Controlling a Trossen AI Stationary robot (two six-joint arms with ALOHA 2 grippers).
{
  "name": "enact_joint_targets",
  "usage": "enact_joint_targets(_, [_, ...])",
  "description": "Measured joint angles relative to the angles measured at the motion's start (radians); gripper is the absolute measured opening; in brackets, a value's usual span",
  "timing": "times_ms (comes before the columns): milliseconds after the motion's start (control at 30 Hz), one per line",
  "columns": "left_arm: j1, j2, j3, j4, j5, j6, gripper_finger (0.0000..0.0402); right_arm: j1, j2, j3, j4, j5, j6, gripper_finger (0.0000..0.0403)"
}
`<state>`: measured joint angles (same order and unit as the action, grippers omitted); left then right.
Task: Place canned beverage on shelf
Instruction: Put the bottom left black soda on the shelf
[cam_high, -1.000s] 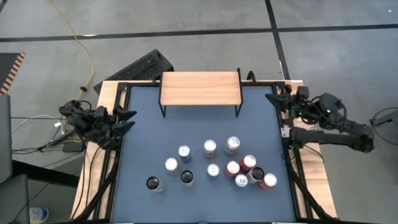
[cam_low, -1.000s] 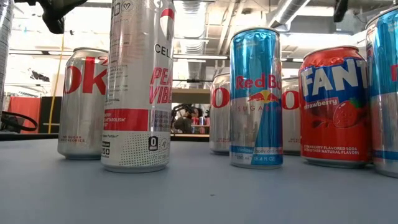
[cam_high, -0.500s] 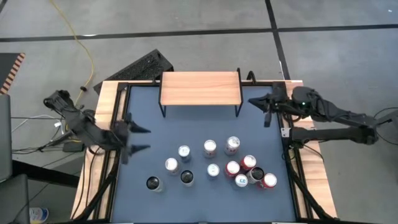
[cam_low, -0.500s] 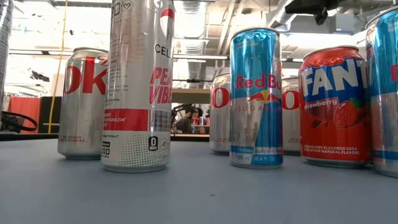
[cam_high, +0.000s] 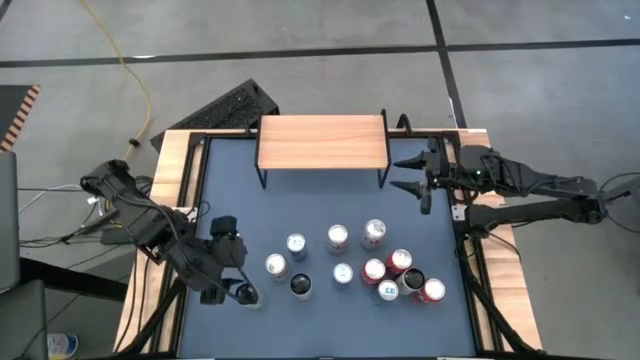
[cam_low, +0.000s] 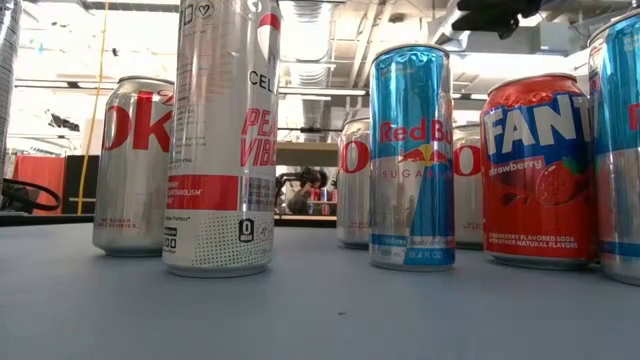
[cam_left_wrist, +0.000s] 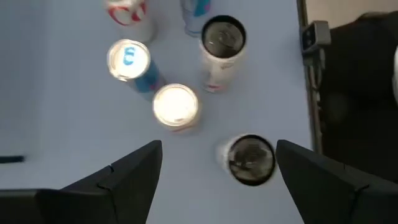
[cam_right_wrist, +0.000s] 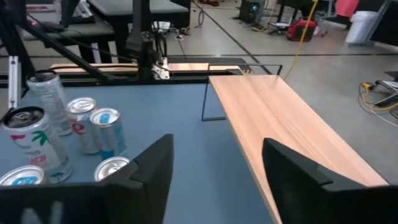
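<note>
Several beverage cans (cam_high: 340, 270) stand upright on their bases in the near half of the dark blue table. The shelf (cam_high: 322, 142), a light-wood top on thin black legs, stands at the far edge with nothing on it. My left gripper (cam_high: 232, 270) hangs open, pointing down, over the near-left cans. In the left wrist view a dark-topped can (cam_left_wrist: 250, 160) sits below, between the spread fingers of my left gripper (cam_left_wrist: 219, 149), without touching them. My right gripper (cam_high: 398, 175) is open and roughly level, just off the shelf's right end (cam_right_wrist: 286, 124).
A tight cluster of cans (cam_high: 400, 278) fills the near right. A white-topped can (cam_left_wrist: 176, 106) and a blue-topped one (cam_left_wrist: 129, 60) stand close to the dark-topped can. A black frame and wooden rim (cam_high: 175, 160) border the table. Bare mat (cam_high: 300, 205) lies between shelf and cans.
My left arm has swung from the table's left edge out over the near-left cans and tipped its gripper downward. My right gripper has moved from the far right corner toward the shelf's right end, rolled, and opened. No can has moved.
</note>
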<state>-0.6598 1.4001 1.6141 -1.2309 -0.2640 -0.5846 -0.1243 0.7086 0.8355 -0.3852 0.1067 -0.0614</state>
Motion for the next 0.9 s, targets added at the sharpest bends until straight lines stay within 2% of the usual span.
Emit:
enact_joint_targets(100, [0.0, 0.07, 0.047, -0.015, 0.057, 0.008, 0.0305, 0.013, 0.0, 0.0, -0.011, 0.0, 0.0, 0.0251])
enact_joint_targets(300, [0.021, 0.142, 0.051, -0.014, 0.164, -0.011, 0.0305, 0.02, 0.014, 0.0, -0.021, 0.0, 0.0, 0.0253])
enact_joint_targets(633, [0.002, 0.139, 0.051, -0.026, 0.133, -0.017, 0.0305, 0.017, 0.075, 0.001, -0.02, 0.0, 0.007, 0.0253])
enact_joint_targets(767, [-0.043, 0.139, 0.013, -0.013, 0.069, -0.028, 0.0305, 0.027, 0.142, 0.001, 0.008, 0.0, 0.032, 0.0253])
enact_joint_targets(900, [-0.103, 0.139, -0.036, 0.01, 0.012, -0.101, 0.0305, 0.046, 0.213, 0.001, 0.012, -0.001, 0.007, 0.0253])
